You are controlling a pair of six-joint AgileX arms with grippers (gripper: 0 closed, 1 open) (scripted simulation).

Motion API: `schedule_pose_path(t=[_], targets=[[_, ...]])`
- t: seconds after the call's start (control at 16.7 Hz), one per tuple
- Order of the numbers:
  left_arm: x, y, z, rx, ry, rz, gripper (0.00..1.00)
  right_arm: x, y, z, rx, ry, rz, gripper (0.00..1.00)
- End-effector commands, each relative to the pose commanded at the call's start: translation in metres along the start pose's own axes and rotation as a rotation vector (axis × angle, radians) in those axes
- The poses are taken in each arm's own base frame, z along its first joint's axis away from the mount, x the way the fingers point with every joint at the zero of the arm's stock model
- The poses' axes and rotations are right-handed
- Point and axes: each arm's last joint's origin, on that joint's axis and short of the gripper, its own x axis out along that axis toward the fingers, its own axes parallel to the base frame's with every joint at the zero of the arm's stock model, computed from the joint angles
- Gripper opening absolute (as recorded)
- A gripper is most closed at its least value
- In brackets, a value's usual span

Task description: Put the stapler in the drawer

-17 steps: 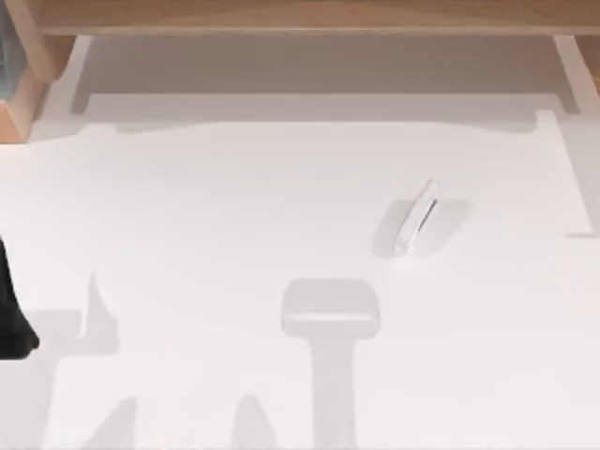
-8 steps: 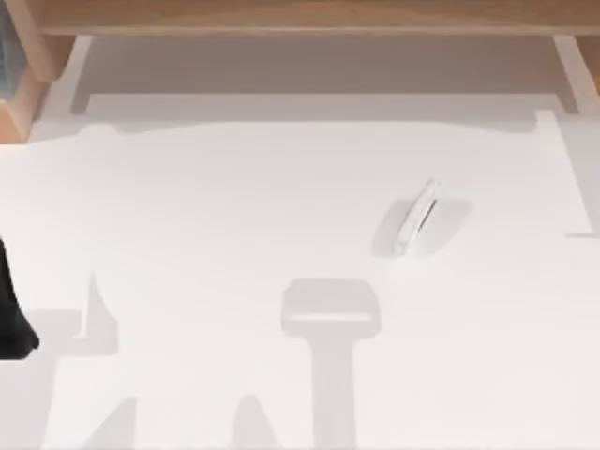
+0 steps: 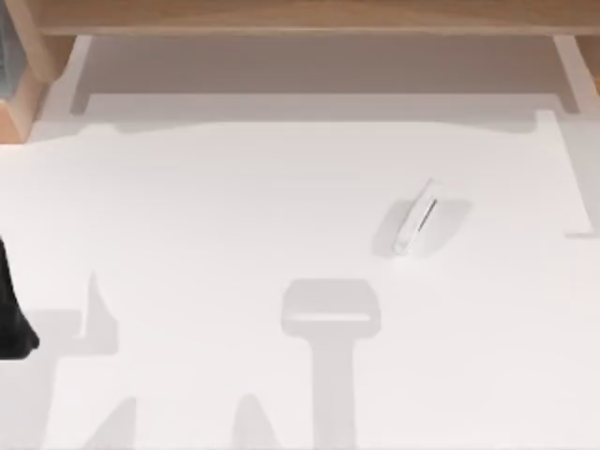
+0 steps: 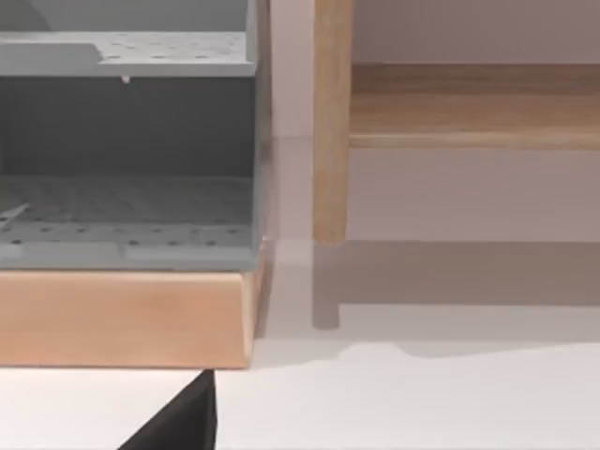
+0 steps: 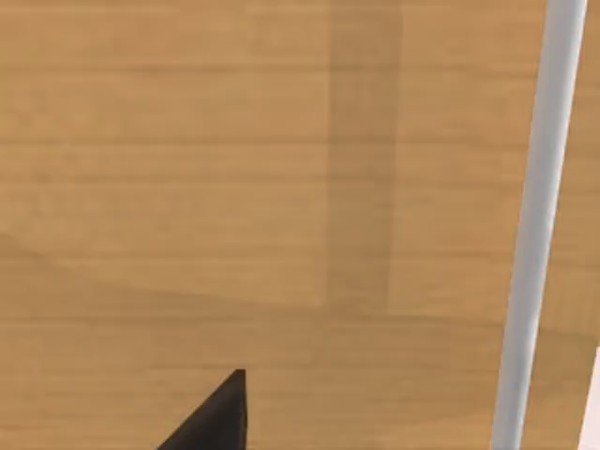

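Stapler lies free on white table, two o'clock of centre, tip toward one o'clock; gripper openings cannot be told; risk: slim bar skids or rolls under an off-centre pinch

A white table is spanning the top view, grey shadows lying across its near edge. Light wooden furniture is running along its far edge. A grey perforated shelf unit is sitting on a wooden base.

Bright even overhead light, soft grey shadows across the white table, no glare
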Motion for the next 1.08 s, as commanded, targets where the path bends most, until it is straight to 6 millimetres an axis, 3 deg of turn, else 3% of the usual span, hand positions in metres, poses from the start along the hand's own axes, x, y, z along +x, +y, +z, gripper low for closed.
schedule_pose_path(t=[0.36,0.66,0.9,1.08], targets=[[0.000,0.000,0.000,0.000,0.000,0.000,1.00,-0.001,0.000,0.000,-0.002,-0.001,-0.002,1.00],[0.000,0.000,0.000,0.000,0.000,0.000,1.00,-0.019,0.000,0.000,-0.001,-0.001,-0.001,1.00],[0.000,0.000,0.000,0.000,0.000,0.000,1.00,-0.018,0.001,0.001,0.002,-0.004,0.002,1.00],[0.000,0.000,0.000,0.000,0.000,0.000,1.00,-0.014,-0.002,0.013,0.007,-0.079,0.005,1.00]])
